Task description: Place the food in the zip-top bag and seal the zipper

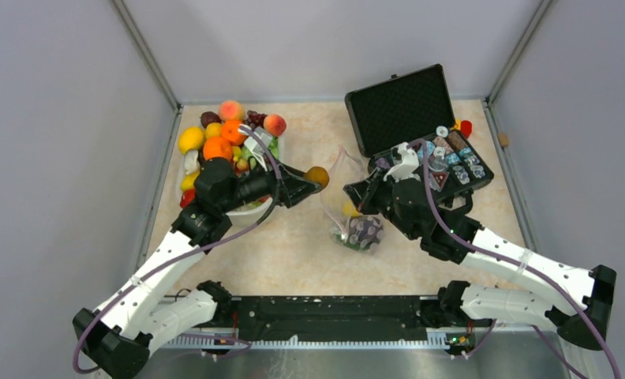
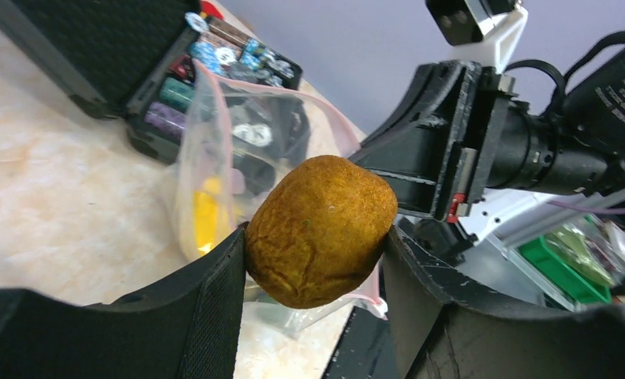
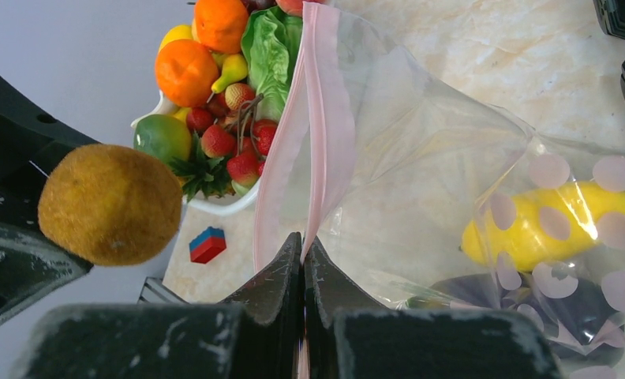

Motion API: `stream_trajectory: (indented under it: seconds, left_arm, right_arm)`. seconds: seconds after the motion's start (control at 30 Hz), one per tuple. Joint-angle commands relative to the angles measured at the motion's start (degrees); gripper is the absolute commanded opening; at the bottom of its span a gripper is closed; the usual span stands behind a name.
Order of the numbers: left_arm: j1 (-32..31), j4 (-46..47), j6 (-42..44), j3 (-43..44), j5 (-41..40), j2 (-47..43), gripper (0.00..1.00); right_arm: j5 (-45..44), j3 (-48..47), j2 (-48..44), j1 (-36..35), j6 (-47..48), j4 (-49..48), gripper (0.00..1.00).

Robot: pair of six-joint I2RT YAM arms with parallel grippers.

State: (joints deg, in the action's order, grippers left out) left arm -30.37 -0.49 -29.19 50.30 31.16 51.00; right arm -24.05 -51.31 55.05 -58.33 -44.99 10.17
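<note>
Closest to the lens, black fingers (image 2: 215,316) of left gripper (image 2: 313,237) spread around a brown fruit (image 2: 321,225) and clamping it from both sides, fingertips hidden behind its rough skin. Hangs clear of the table (image 1: 293,253), just left of the zip-top bag (image 1: 349,209), not touching it. Right gripper (image 3: 303,257) fingers pressed together, pinching the pink zipper (image 3: 319,118) at one rim. Bag standing tilted, long axis running from its bottom on the table up to the mouth; mouth gaping, facing the brown fruit. Inside, near the bottom: yellow fruit (image 3: 546,225) lying crosswise, dark eggplant (image 3: 522,304) cut off by the frame edge and blurred by pale spots on the plastic. From above, bag's right edge partly hidden by the right gripper. White basin (image 3: 215,207) mostly covered by heaped produce (image 1: 222,130) and the left arm (image 1: 167,253)
</note>
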Motion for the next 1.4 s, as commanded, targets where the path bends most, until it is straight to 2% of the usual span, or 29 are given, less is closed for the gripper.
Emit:
stream_trajectory:
  seconds: [0.0,0.13,0.47,0.7,0.8,0.87,0.97,1.17,1.23,1.3,1.37]
  left_arm:
    - [-3.53,7.63,-2.19,0.13,1.54,3.09,0.54]
    - [-6.43,7.87,-1.49,1.09,0.08,6.35,0.55]
    - [-9.72,-1.37,2.06,4.84,-13.03,14.09,0.57]
    - [-12.16,-8.00,5.36,9.03,-23.34,18.00,0.61]
    - [-12.90,-10.55,6.59,10.89,-23.72,18.90,0.74]
    - [-12.96,-9.64,7.17,10.89,-21.51,18.59,0.75]
    - [-12.96,-9.00,7.81,11.33,-18.90,18.10,0.87]
    - [-12.96,-10.20,12.01,11.50,-20.40,13.08,0.90]
    - [-12.96,-11.76,15.41,11.74,-23.48,10.76,0.91]
    - [-12.88,-12.69,17.03,11.15,-29.66,8.10,0.97]
    - [-12.20,-13.89,20.10,11.09,-35.00,6.41,0.99]
  right_arm:
    - [0.16,-1.59,0.20,0.20,0.85,-2.15,0.00]
    - [0.33,-2.58,0.32,0.11,1.23,-0.72,0.00]
    - [-2.31,-7.41,1.88,-0.90,1.66,8.14,0.00]
    - [-3.46,-9.78,3.01,-2.60,3.48,9.67,0.00]
    - [-3.41,-9.77,3.39,-2.78,3.43,9.67,0.00]
    - [-3.41,-9.62,3.53,-2.81,3.46,9.47,0.00]
    - [-3.22,-9.30,3.43,-2.83,3.51,8.83,0.00]
    - [-4.18,-7.91,2.89,-2.77,3.13,8.34,0.00]
    - [-4.64,-7.25,2.70,-2.83,2.99,8.10,0.00]
    - [-4.82,-7.00,2.66,-2.79,2.85,8.10,0.00]
    - [-4.68,-6.88,2.63,-2.76,2.98,8.10,0.00]
